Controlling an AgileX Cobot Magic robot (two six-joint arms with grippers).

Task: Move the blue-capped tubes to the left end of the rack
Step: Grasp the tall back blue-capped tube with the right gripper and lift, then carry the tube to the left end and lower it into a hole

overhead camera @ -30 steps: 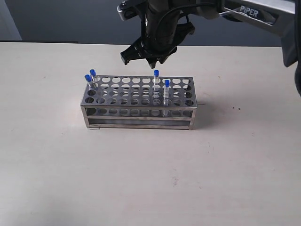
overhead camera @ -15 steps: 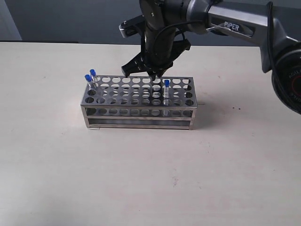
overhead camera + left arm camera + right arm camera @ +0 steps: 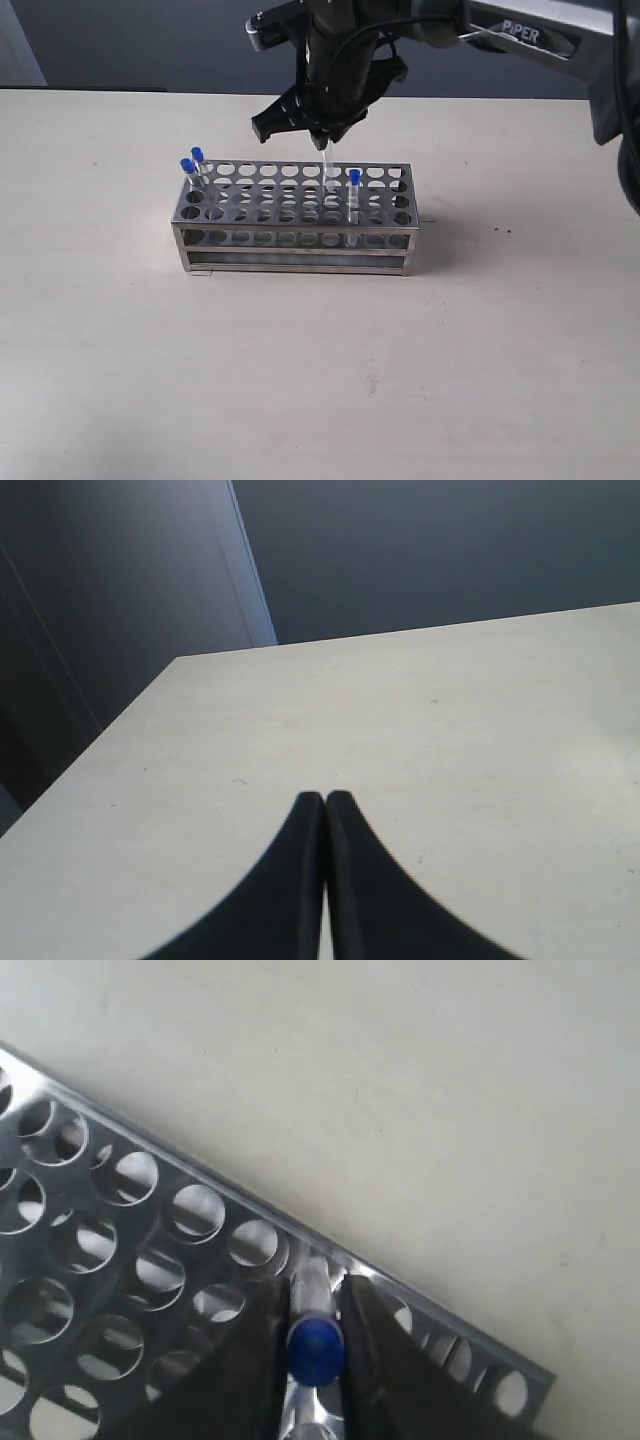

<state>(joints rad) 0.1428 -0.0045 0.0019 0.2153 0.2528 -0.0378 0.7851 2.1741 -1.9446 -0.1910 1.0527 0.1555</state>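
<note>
While the rack (image 3: 300, 240) is standing toward the far edge of the table (image 3: 300, 380), one blue-capped tube (image 3: 328, 172) is being clamped just under its cap by the right gripper (image 3: 322, 135), its lower part inside a back-row hole. Two other tubes (image 3: 187, 166) are being held at the rack's left end and a fourth tube (image 3: 354, 180) right of centre. The left gripper (image 3: 323, 800) is being held closed on nothing, facing a table corner.

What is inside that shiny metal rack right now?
In the rack, one tube and its neighbour stand at the left end, a third tube toward the right. The right hand pinches a fourth tube; its lower end cannot be made out.
</note>
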